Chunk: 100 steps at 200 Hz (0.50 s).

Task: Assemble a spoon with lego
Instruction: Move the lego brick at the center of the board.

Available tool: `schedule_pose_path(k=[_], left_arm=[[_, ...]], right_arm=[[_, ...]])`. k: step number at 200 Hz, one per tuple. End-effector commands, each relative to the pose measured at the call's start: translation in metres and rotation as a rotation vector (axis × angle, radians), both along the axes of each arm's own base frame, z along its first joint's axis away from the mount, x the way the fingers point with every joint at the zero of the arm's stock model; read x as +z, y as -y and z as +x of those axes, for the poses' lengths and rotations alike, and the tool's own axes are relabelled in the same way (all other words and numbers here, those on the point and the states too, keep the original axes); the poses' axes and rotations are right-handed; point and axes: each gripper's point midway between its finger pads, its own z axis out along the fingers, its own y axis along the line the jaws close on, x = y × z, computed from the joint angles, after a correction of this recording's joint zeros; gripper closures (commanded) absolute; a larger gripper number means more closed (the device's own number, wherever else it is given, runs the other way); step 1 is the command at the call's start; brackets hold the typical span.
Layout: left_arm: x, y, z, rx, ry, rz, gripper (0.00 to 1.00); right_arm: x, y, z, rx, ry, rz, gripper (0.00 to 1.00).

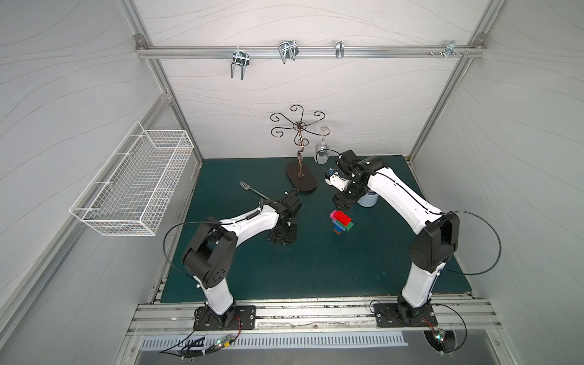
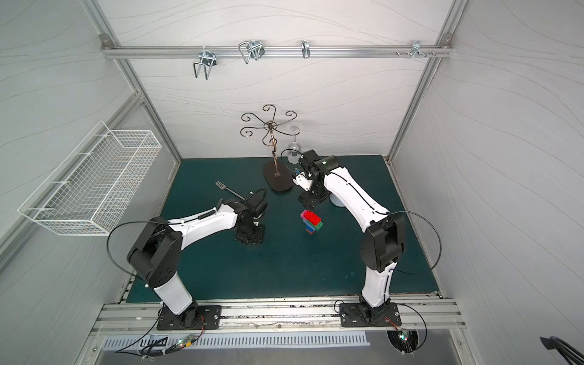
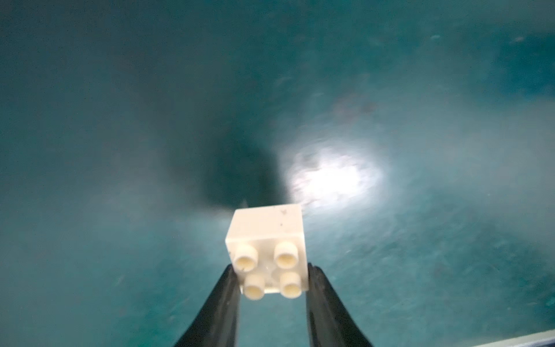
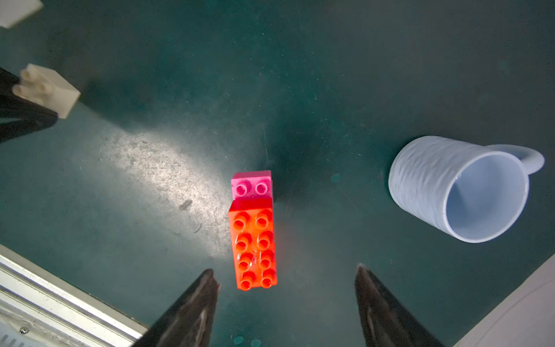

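The left jaws pinch the white brick (image 3: 267,237); right jaws spread above spoon (image 4: 253,246).

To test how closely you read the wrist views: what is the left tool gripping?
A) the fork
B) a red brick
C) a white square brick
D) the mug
C: in the left wrist view the left tool is closed on both sides of the white brick, whose studs face the camera.
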Motion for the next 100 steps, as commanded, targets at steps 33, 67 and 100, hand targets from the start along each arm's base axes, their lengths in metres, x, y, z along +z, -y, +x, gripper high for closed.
schedule_pose_path(k=[33,67,100], left_arm=[[0.0,0.028,0.018,-0.055,0.004,-0.043,0.46],[0.015,0.02,0.02,-0.043,0.056,-0.043,0.34],[0.042,-0.029,0.023,0.091,0.116,-0.099,0.27]], right_arm=[[0.011,0.008,-0.002,-0.043,0.033,0.007,0.25],[0.012,0.0,-0.008,-0.024,0.038,0.004,0.25],[0.01,-0.04,-0.032,0.072,0.034,0.022,0.25]])
